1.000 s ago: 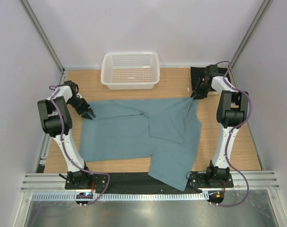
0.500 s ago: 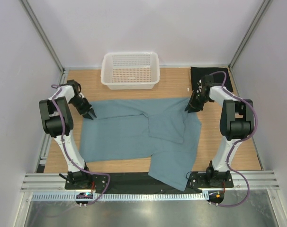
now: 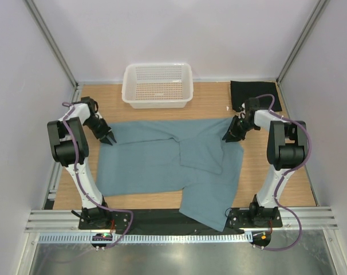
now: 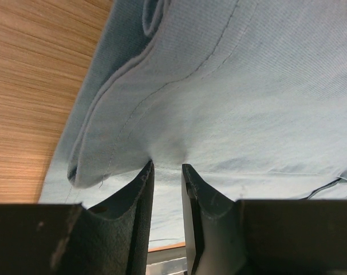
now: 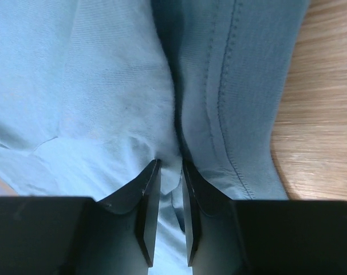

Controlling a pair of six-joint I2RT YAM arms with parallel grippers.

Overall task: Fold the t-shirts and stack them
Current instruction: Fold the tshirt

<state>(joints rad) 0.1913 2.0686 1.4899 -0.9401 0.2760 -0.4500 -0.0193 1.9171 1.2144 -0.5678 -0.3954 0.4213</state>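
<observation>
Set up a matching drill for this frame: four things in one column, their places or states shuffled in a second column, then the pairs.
Things:
1. teal shirt
2. black shirt
3. basket
4. left claw

Places or states:
A. far right corner of the table
B. part open over the left edge of a shirt
C. spread across the middle
D. middle of the far edge

Pairs: 1-C, 2-A, 3-D, 4-B
</observation>
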